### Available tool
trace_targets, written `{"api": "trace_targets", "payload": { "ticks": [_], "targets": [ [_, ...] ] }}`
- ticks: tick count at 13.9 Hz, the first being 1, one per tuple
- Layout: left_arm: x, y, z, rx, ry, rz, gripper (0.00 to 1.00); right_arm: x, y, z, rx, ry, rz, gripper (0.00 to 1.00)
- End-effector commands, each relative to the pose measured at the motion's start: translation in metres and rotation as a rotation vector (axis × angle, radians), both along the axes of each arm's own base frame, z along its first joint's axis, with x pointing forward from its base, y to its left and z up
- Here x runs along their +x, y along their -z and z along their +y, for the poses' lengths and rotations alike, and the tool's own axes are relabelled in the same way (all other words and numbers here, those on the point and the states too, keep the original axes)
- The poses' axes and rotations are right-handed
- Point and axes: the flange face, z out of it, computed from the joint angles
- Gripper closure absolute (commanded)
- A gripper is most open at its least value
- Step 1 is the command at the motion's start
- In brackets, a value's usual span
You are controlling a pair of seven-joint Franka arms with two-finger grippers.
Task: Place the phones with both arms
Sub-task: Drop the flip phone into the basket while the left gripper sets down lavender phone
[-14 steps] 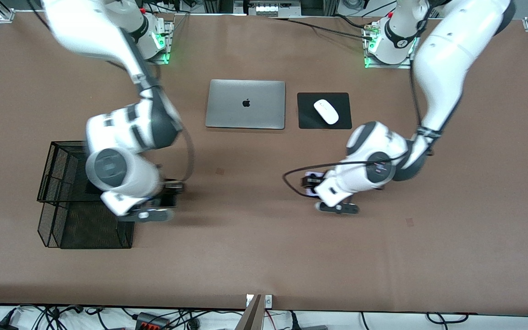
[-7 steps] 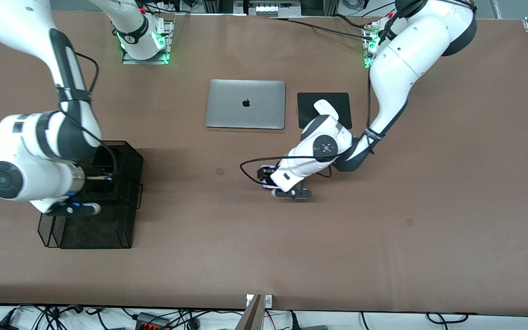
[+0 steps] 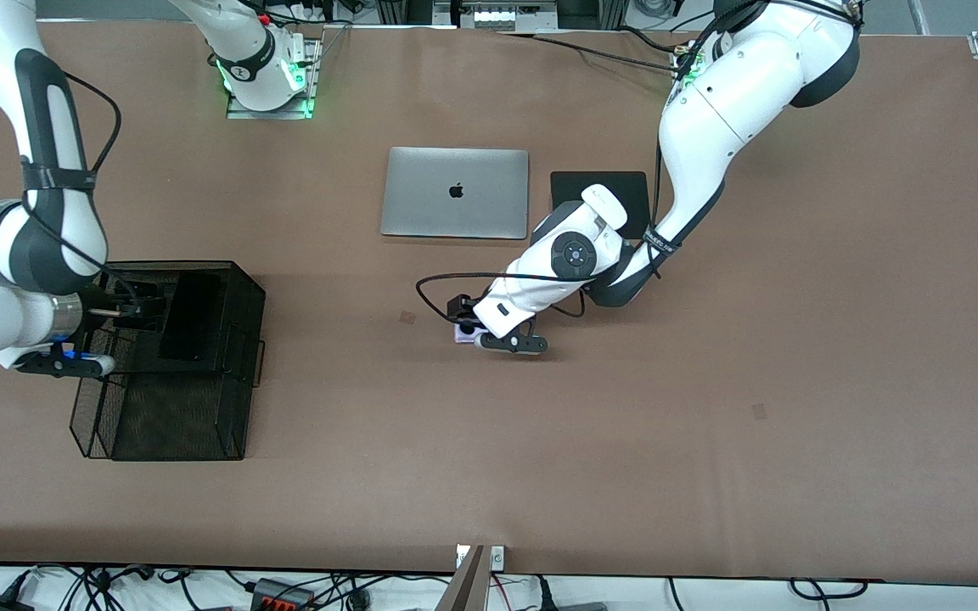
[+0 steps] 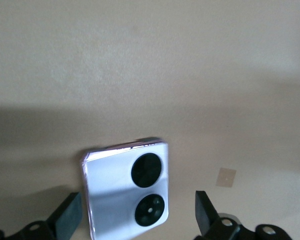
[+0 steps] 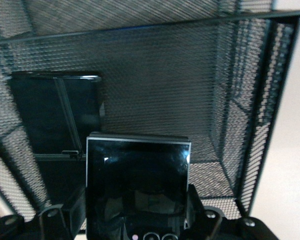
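The pale lilac-white flip phone with two black lenses sits between the spread fingers of my left gripper, with a gap on each side; it seems to lie on the table. In the front view the left gripper is low over mid-table, with the lilac phone under it. My right gripper is shut on the small black flip phone and holds it over the black mesh basket. The right gripper is over the basket. The long black slab lies inside the basket and also shows in the right wrist view.
A closed silver laptop lies toward the arms' bases. Beside it a white mouse sits on a black pad, partly covered by the left arm. A lower mesh tray joins the basket nearer the front camera.
The left arm has moved toward the right arm's end of the table, the lilac phone moving with it. The right arm has swung from beside the basket to over it with the black flip phone.
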Motion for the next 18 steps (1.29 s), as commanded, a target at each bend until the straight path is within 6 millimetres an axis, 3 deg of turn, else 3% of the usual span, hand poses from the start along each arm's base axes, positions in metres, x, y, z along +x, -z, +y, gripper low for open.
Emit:
{"api": "trace_targets", "payload": {
  "ticks": [1,3,6,7,8,9,10,11,13,15,16,18],
  "targets": [
    [0.008,-0.019,0.005,0.007,-0.011,-0.019,0.0,-0.001,0.005,-0.005,0.002,-0.017,-0.021,0.75],
    [0.022,-0.042,0.029,0.053,-0.021,-0.007,0.0,0.001,0.012,-0.01,-0.003,-0.025,-0.031,0.73],
    [0.056,-0.074,0.111,0.227,-0.031,0.071,0.0,0.005,0.023,-0.021,-0.01,-0.042,-0.049,0.7],
    [0.064,-0.083,0.135,0.311,-0.014,0.054,0.0,0.005,0.027,-0.024,-0.01,-0.04,-0.044,0.62],
    [0.073,-0.101,0.161,0.405,-0.003,0.018,0.0,0.004,0.027,-0.025,-0.012,-0.039,-0.044,0.38],
    [0.082,-0.118,0.186,0.472,-0.007,-0.015,0.0,0.005,0.026,-0.025,-0.014,-0.038,-0.045,0.0],
    [0.091,-0.129,0.216,0.517,-0.015,-0.021,0.0,0.007,0.017,-0.023,-0.02,-0.044,-0.056,0.0],
    [0.095,-0.144,0.234,0.537,0.002,-0.024,0.0,0.014,0.0,-0.015,-0.025,-0.049,-0.084,0.0],
    [0.095,-0.172,0.263,0.592,0.057,-0.017,0.0,0.023,-0.037,0.021,-0.026,-0.067,-0.108,0.0],
    [0.096,-0.202,0.309,0.625,0.087,0.034,0.0,0.037,-0.06,0.067,-0.036,-0.084,-0.169,0.0],
    [0.092,-0.212,0.32,0.638,0.142,0.056,0.0,0.042,-0.058,0.096,-0.031,-0.088,-0.195,0.0],
    [0.089,-0.255,0.341,0.618,0.262,0.064,0.0,0.05,-0.05,0.154,0.021,-0.051,-0.277,0.0]
  ]
}}
